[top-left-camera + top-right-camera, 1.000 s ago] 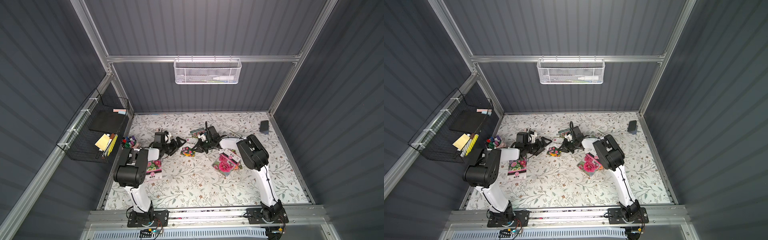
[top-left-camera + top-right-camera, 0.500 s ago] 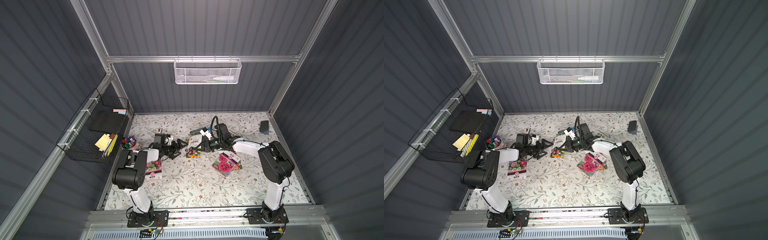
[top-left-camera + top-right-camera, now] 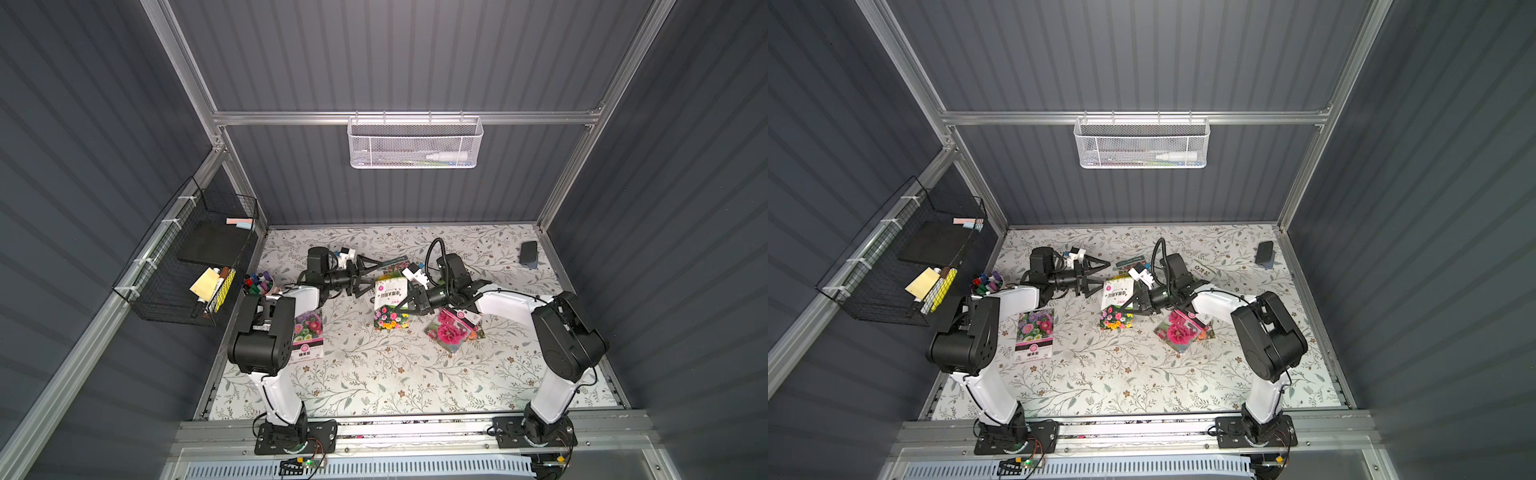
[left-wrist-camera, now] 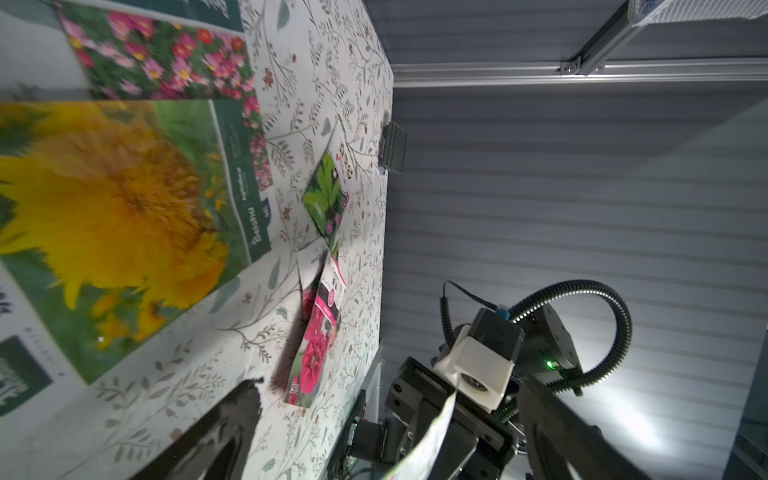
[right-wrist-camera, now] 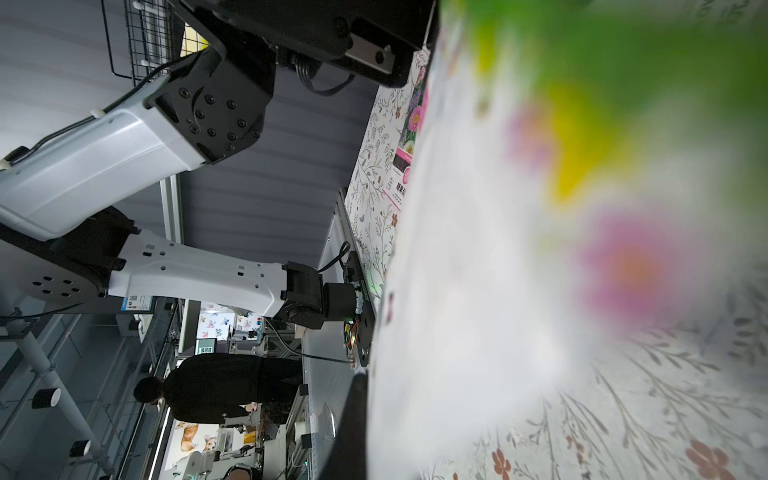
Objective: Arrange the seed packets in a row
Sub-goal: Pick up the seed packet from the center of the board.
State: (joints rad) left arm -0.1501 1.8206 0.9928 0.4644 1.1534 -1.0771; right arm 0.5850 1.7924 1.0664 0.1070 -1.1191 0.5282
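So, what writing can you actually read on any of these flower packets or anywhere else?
"Beishu", roughly: green band of the sunflower packet.
Chinese characters on the white-topped packet: too small to read.
Label on the purple-flower packet: too small to read.
Nothing else legible.

Top views sharp and evenly lit; right wrist's near seed packet (image 5: 540, 249) badly blurred (left wrist well lit).

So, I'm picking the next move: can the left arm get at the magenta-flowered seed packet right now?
Probably not cleanly. The magenta-flowered seed packet lies beyond the right gripper, which is shut on the white mixed-flower packet and sits between it and the open left gripper.
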